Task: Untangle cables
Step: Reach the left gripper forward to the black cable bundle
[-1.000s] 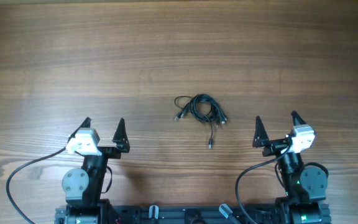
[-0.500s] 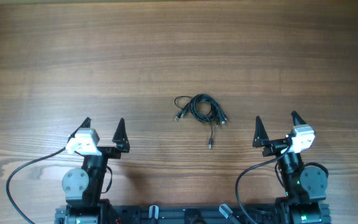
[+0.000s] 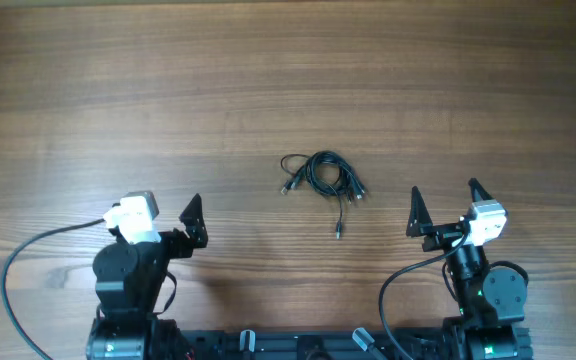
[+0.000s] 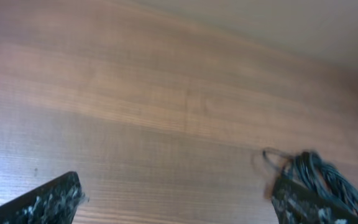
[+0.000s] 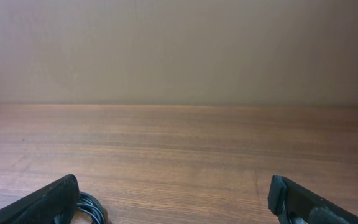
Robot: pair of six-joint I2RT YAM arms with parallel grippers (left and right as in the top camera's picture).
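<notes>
The cables are thin black cords with small silvery plugs, lying in a small tangle on the wooden table near the middle. One cord end trails toward the front. My left gripper is open and empty, left and in front of the tangle. In the left wrist view the tangle shows at the lower right, just past my open left gripper. My right gripper is open and empty, to the right of the tangle. In the right wrist view a bit of the cables shows beside the left finger of my open right gripper.
The wooden table stretches far beyond the tangle. Thick black arm cables loop beside each arm base at the front edge. A plain wall stands past the table's far edge.
My left arm has turned toward the right and its wrist has shifted a little toward the back. The cables and my right arm have not moved.
</notes>
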